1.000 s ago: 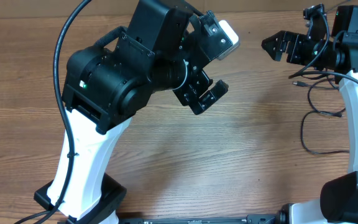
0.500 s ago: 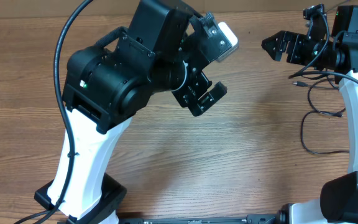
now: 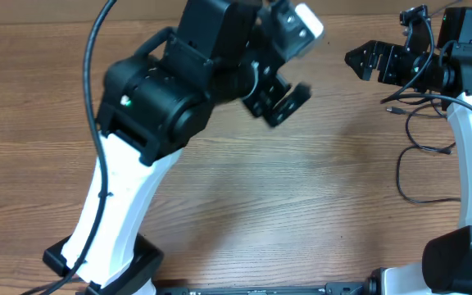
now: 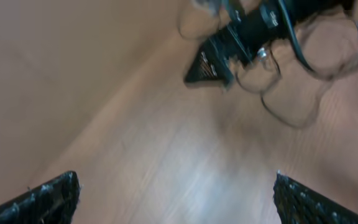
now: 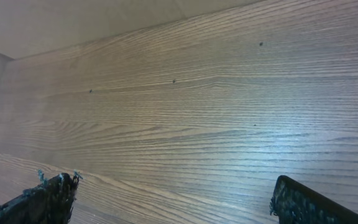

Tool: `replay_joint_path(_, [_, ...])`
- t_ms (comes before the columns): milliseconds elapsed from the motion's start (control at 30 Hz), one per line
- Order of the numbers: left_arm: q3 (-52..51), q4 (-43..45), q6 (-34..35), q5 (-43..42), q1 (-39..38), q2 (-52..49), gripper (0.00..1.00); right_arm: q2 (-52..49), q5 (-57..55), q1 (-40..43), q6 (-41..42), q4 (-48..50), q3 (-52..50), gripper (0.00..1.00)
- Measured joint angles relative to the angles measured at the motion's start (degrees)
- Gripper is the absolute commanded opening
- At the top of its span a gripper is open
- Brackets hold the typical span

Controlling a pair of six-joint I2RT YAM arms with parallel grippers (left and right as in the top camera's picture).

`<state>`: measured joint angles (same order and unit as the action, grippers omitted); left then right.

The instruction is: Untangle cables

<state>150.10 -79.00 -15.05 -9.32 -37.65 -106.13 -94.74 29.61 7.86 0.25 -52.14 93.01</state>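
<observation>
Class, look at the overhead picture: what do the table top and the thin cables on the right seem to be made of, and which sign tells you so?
Table: wood or a wood-look laminate, matt with a soft sheen; brown grain lines run across it.
Cables: probably rubber or plastic sheathing, black and dull; they lie in loose curves, so they look flexible.

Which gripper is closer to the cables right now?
Right. The right gripper hangs open just up and left of the cables in the overhead view; the left gripper, also open, is farther off beyond it.
</observation>
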Motion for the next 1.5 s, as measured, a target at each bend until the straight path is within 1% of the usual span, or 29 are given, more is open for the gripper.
replay_joint_path(100, [-10.6, 11.6, 0.0, 0.2, 0.0, 4.1, 0.99, 0.0, 0.0, 0.0, 0.0, 0.0, 0.0, 1.00])
replay_joint_path(267, [-31.6, 25.1, 0.0, 0.2, 0.0, 14.8, 1.00, 0.0, 0.0, 0.0, 0.0, 0.0, 0.0, 1.00])
replay_joint_path(300, [-36.4, 27.8, 0.0, 0.3, 0.0, 17.6, 0.99, 0.0, 0.0, 0.0, 0.0, 0.0, 0.0, 1.00])
replay_joint_path(333, [-44.6, 32.8, 0.0, 0.6, 0.0, 22.2, 0.99, 0.0, 0.0, 0.0, 0.0, 0.0, 0.0, 1.00])
replay_joint_path(367, [-46.4, 33.5, 0.0, 0.6, 0.0, 23.3, 1.00, 0.0, 0.0, 0.0, 0.0, 0.0, 0.0, 1.00])
replay_joint_path(567, [-78.9, 57.0, 0.3, 2.5, 0.8, 40.3, 1.00, 0.0, 0.0, 0.0, 0.0, 0.0, 0.0, 1.00])
replay_joint_path(633, [-88.6, 64.7, 1.9, 3.4, 1.7, 44.7, 1.00, 0.0, 0.0, 0.0, 0.0, 0.0, 0.0, 1.00])
replay_joint_path(700, [-98.5, 73.9, 4.8, 4.0, 3.5, 48.9, 1.00, 0.0, 0.0, 0.0, 0.0, 0.0, 0.0, 1.00])
replay_joint_path(767, [-107.5, 81.2, 8.1, 4.3, 6.1, 53.3, 1.00, 0.0, 0.0, 0.0, 0.0, 0.0, 0.0, 1.00])
replay_joint_path(933, [-123.8, 93.0, 14.9, 4.5, 12.0, 63.7, 0.99, 0.0, 0.0, 0.0, 0.0, 0.0, 0.0, 1.00])
replay_joint_path(1067, [-133.3, 97.7, 18.9, 4.5, 16.6, 71.1, 0.99, 0.0, 0.0, 0.0, 0.0, 0.0, 0.0, 1.00])
replay_joint_path(1300, [-146.9, 102.2, 25.8, 4.4, 24.6, 83.1, 1.00, 0.0, 0.0, 0.0, 0.0, 0.0, 0.0, 1.00])
replay_joint_path(1433, [-149.5, 96.3, 28.1, 4.0, 27.8, 88.5, 0.99, 0.0, 0.0, 0.0, 0.0, 0.0, 0.0, 1.00])
replay_joint_path(1500, [-149.5, 91.1, 28.5, 3.7, 28.9, 91.2, 1.00, 0.0, 0.0, 0.0, 0.0, 0.0, 0.0, 1.00])
